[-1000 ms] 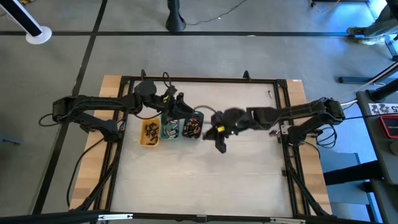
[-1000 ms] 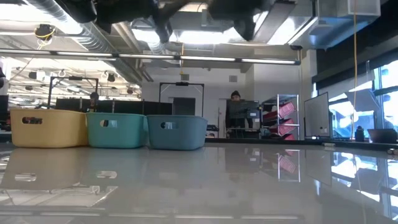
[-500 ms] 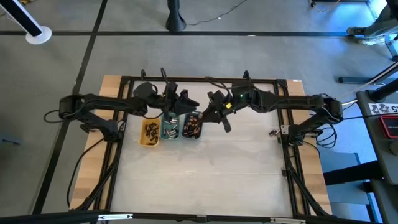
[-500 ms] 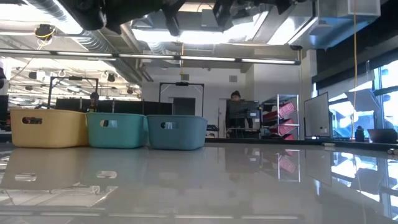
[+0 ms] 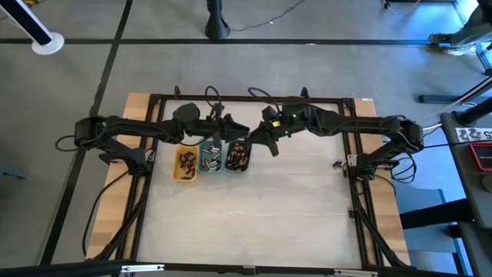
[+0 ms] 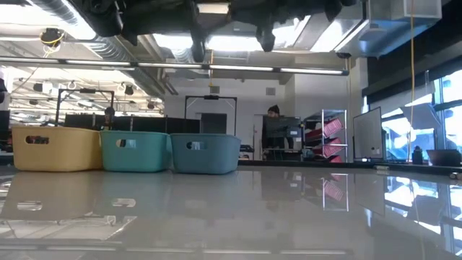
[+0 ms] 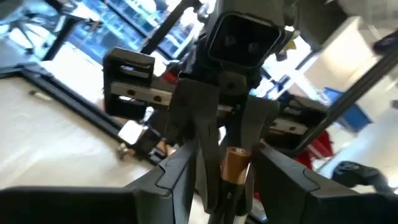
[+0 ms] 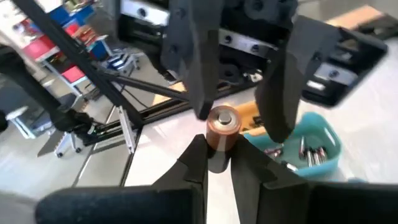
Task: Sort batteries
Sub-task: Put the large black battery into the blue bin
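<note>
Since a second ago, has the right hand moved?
Yes. In the high view the right hand has swung from the open table toward the back rail, now beside the grey-blue tray, meeting the left hand.

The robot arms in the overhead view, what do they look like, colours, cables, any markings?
Both arms are dark, slim and jointed, with loose black cables looping off them. The left hand and right hand each end in two dark, flat, tapering fingers. A small green light and a yellow spot show near the right arm's wrist.
</note>
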{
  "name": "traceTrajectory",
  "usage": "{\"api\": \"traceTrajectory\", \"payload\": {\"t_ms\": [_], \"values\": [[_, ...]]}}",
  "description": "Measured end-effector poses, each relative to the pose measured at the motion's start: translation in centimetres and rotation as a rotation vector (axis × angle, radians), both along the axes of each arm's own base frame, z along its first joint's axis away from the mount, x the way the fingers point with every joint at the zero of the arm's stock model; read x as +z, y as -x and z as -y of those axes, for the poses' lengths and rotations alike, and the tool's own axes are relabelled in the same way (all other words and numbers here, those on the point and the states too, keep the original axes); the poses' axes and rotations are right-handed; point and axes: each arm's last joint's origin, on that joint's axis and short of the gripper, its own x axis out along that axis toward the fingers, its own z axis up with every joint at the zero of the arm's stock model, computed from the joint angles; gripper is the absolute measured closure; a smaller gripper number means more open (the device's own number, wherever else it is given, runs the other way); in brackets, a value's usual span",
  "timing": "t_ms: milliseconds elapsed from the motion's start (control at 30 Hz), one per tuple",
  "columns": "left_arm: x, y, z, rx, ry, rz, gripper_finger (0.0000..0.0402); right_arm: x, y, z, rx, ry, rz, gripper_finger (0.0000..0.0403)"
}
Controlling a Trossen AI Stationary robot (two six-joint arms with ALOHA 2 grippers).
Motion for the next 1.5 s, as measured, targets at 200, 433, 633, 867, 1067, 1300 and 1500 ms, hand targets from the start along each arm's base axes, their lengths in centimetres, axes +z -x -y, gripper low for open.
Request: {"api": "traceTrajectory", "payload": {"t_ms": [200, 433, 633, 867, 1067, 1300, 1500], "values": [[-0.1, -0.1, 0.3, 0.009, -0.033, -0.005, 0.0259, -0.9, 0.2, 0.0, -0.060, -0.029, -0.102, 0.0363], [-0.4, -0.1, 0.2, 0.020, -0.067, -0.035, 0.0259, -1.5, -0.2, 0.2, -0.105, -0.086, -0.136, 0.0362], [-0.9, -0.1, 0.2, 0.026, -0.064, -0.087, 0.0259, -2.1, -0.7, 0.3, -0.121, -0.108, -0.154, 0.0361], [-1.5, -0.1, 0.1, 0.059, -0.057, -0.142, 0.0259, -2.3, -1.0, 0.4, -0.124, -0.114, -0.148, 0.0360], [-1.4, -0.1, 0.1, 0.061, -0.066, -0.139, 0.0259, -2.4, -1.0, 0.4, -0.145, -0.115, -0.151, 0.0359], [-1.5, -0.1, 0.1, 0.061, -0.066, -0.144, 0.0259, -2.4, -1.0, 0.4, -0.149, -0.113, -0.151, 0.0359], [-1.7, -0.1, 0.0, 0.102, -0.070, -0.164, 0.0283, -2.4, -1.0, 0.5, -0.152, -0.113, -0.153, 0.0359]]}}
